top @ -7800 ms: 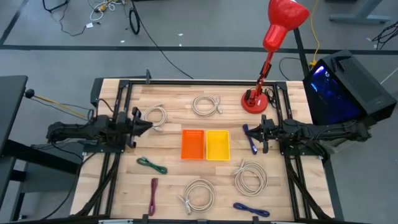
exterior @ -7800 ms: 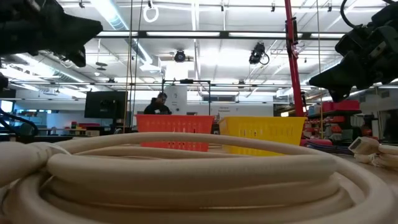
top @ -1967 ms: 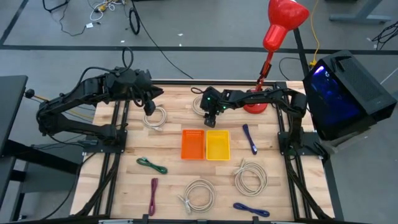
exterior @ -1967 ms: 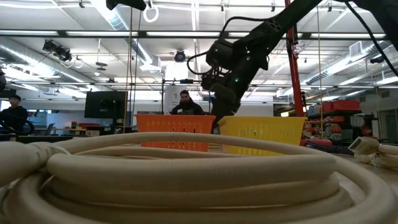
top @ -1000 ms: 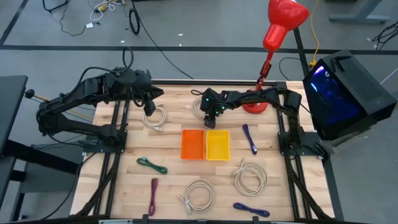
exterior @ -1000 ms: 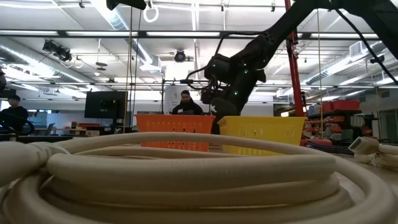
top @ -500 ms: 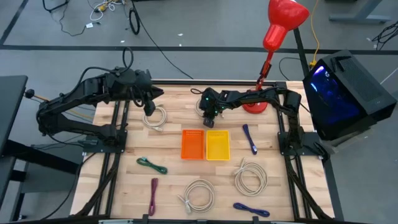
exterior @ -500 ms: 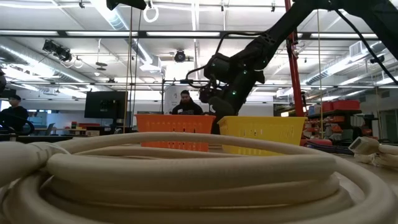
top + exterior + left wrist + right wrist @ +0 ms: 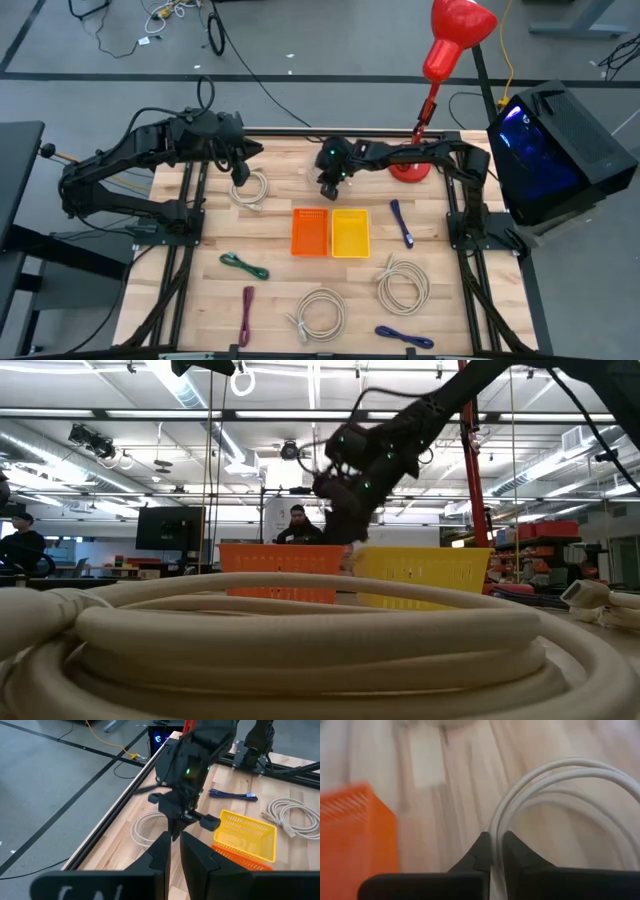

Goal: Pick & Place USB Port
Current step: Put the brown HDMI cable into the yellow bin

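A white coiled cable (image 9: 560,775) lies at the far middle of the table, and also shows in the left wrist view (image 9: 145,827). My right gripper (image 9: 327,186) is over it and shut on its strands (image 9: 495,847), just beyond the orange bin (image 9: 310,232) and the yellow bin (image 9: 350,232). My left gripper (image 9: 241,175) hangs slightly open and empty above another white coil (image 9: 250,188) at the far left. In its wrist view the fingers (image 9: 175,845) point toward the right arm. My right gripper pinches two or three side-by-side strands of the white coil (image 9: 494,836) between its two fingers, coming from above. The strands run along between the fingers and the loop spreads out beyond them. I cannot tell whether the rest of the coil is clear of the table.
A red desk lamp (image 9: 410,160) stands at the far right. More white coils lie at the near middle (image 9: 320,312) and near right (image 9: 403,283). Blue cables (image 9: 403,222), a green one (image 9: 245,265) and a maroon one (image 9: 247,315) lie around the bins.
My right gripper has risen and gone a little toward the table's left and far edge, shut on the white cable and drawing its held strands up with it.
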Controlling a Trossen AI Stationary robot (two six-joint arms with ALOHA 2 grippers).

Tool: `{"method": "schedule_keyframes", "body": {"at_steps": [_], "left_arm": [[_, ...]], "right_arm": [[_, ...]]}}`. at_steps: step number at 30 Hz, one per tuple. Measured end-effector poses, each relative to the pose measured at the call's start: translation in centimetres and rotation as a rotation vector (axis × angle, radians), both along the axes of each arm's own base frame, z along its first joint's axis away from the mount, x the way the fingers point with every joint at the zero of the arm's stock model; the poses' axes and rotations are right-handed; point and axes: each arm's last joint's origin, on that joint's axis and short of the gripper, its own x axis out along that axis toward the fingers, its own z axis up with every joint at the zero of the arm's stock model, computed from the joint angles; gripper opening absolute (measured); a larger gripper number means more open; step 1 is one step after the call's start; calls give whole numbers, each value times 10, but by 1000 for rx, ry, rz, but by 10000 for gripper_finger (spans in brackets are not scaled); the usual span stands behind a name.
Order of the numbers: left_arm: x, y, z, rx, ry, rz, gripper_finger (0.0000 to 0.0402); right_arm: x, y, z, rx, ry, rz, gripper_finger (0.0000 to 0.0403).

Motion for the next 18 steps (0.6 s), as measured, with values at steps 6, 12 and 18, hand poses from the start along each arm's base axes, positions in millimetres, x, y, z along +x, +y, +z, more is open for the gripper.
{"method": "schedule_keyframes", "body": {"at_steps": [6,12,18], "left_arm": [[0,0,0,0,0,0,44],[0,0,0,22,10,-4,44],[-1,3,0,40,19,9,44]], "right_arm": [[2,5,43,-30,-41,21,15],[-8,23,89,-21,-118,65,15],[-29,53,126,-20,-139,91,15]]}}
